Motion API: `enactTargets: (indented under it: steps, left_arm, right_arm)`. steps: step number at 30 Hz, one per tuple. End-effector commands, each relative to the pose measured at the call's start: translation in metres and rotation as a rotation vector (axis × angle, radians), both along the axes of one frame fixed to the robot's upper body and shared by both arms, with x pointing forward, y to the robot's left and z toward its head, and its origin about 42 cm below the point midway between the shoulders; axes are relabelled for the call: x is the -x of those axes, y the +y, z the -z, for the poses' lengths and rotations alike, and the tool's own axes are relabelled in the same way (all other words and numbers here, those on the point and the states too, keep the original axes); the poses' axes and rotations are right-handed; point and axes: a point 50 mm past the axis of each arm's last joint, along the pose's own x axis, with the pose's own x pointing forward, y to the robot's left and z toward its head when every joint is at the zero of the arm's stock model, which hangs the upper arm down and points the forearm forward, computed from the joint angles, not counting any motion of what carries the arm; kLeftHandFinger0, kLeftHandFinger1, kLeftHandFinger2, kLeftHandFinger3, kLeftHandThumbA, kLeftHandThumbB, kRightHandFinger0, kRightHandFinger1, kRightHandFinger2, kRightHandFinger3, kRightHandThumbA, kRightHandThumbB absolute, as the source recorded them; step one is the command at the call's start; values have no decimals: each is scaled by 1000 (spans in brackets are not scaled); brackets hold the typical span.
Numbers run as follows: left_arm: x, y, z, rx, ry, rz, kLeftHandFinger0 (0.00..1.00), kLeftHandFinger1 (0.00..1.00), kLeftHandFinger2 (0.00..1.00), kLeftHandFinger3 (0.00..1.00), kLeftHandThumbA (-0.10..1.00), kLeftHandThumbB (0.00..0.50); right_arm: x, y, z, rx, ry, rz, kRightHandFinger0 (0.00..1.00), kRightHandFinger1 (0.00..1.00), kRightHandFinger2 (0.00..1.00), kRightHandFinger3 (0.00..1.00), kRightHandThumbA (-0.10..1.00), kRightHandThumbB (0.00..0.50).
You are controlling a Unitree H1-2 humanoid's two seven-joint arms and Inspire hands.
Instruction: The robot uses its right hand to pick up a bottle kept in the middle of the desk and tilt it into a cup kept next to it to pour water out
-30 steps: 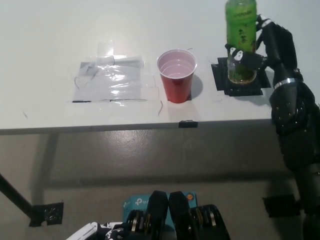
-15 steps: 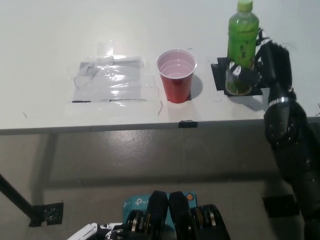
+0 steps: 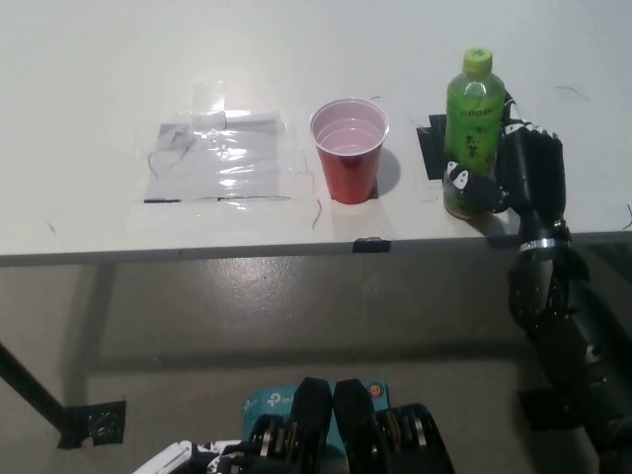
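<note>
A green bottle (image 3: pixel 472 128) with a light green cap stands upright at the right of the white desk (image 3: pixel 296 59), just in front of a black taped patch (image 3: pixel 431 148). My black right hand (image 3: pixel 513 173) is wrapped around its lower part from the right, fingers closed on it. A red cup (image 3: pixel 350 148) with pale liquid inside stands just left of the bottle, a small gap between them. Only a sliver of my white left hand (image 3: pixel 183 458) shows at the bottom edge, low and far from the desk; its black fingers are in view.
A clear plastic sheet (image 3: pixel 219 158) is taped flat on the desk to the left of the cup. The desk's front edge runs across the middle, with a black tape mark (image 3: pixel 370 244) on it. Below lie grey floor and a black desk leg (image 3: pixel 39 400).
The bottle has come down and toward me with my right hand, from raised near the picture's top to standing on the desk. My right arm has drawn back lower. The cup has not moved.
</note>
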Motion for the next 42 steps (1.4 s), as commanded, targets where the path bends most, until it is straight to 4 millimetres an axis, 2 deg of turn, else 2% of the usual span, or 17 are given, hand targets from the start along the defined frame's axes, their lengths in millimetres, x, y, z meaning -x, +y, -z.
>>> enactTargets:
  steps: [1, 2, 3, 4, 5, 6, 7, 14, 21, 25, 29, 34, 35, 36, 37, 38, 42]
  left_arm:
    - [1, 3, -12, 18, -80, 3, 887, 905, 885, 1000, 1000, 470]
    - [3, 2, -11, 26, -83, 3, 885, 901, 885, 1000, 1000, 457]
    - [3, 2, -10, 30, -83, 2, 884, 898, 885, 1000, 1000, 446]
    - [3, 2, -10, 33, -81, 2, 883, 897, 884, 1000, 1000, 444]
    - [4, 2, -10, 33, -79, 3, 884, 897, 886, 1000, 1000, 442]
    - [3, 2, -9, 36, -76, 2, 891, 902, 890, 1000, 1000, 439]
    - [3, 1, -10, 43, -69, -4, 892, 904, 888, 1000, 1000, 451]
    - [6, 2, -7, 59, -69, -13, 888, 889, 856, 1000, 1000, 426]
    - [6, 2, -7, 50, -68, -13, 877, 892, 854, 1000, 1000, 454]
    - [6, 2, -7, 45, -70, -8, 879, 896, 860, 1000, 1000, 448]
    - [6, 4, -7, 42, -67, -18, 885, 898, 857, 1000, 1000, 431]
    - [7, 5, -7, 22, -76, -24, 884, 893, 855, 1000, 1000, 484]
    - [7, 5, -7, 21, -76, -25, 882, 888, 852, 1000, 1000, 475]
    - [7, 5, -7, 22, -72, -27, 882, 889, 854, 1000, 1000, 468]
    - [11, 10, -8, 24, -71, -53, 884, 890, 855, 1000, 1000, 466]
    - [11, 10, -7, 28, -74, -53, 881, 890, 856, 1000, 1000, 466]
    - [11, 10, -7, 26, -80, -51, 871, 889, 857, 1000, 1000, 466]
  right_arm:
    - [1, 0, -22, -78, -309, 27, 64, 269, 598, 1000, -33, 0]
    - [1, 1, -19, -86, -283, 21, 284, 497, 664, 1000, 299, 1]
    - [0, 1, -17, -77, -269, 16, 687, 963, 1000, 1000, 740, 101]
    - [0, 0, -16, -63, -257, 11, 934, 1000, 1000, 1000, 887, 120]
    - [-3, 1, -12, -23, -189, 48, 1000, 1000, 1000, 1000, 1000, 295]
    - [-6, 2, -10, -1, -125, 83, 1000, 1000, 1000, 1000, 1000, 452]
    - [-8, 4, -9, -14, -33, 91, 1000, 1000, 1000, 1000, 1000, 498]
    - [-7, 2, -7, 7, 86, 76, 1000, 1000, 1000, 1000, 1000, 500]
    - [-3, 0, -11, -2, 91, 73, 1000, 1000, 1000, 1000, 1000, 500]
    - [1, -1, -14, -31, 83, 70, 1000, 1000, 1000, 1000, 1000, 500]
    - [14, -11, -15, -79, 83, 69, 1000, 1000, 1000, 1000, 1000, 500]
    - [36, -38, 3, -214, 146, 120, 1000, 1000, 1000, 1000, 1000, 500]
    - [51, -45, 6, -243, 163, 103, 1000, 1000, 1000, 1000, 1000, 500]
    - [56, -45, 6, -249, 166, 97, 1000, 1000, 1000, 1000, 1000, 500]
    - [53, -35, 2, -253, 169, 66, 1000, 1000, 1000, 1000, 1000, 500]
    - [73, -36, 1, -254, 171, 40, 1000, 1000, 1000, 1000, 1000, 500]
    - [101, -33, -4, -268, 183, -5, 1000, 1000, 1000, 1000, 1000, 500]
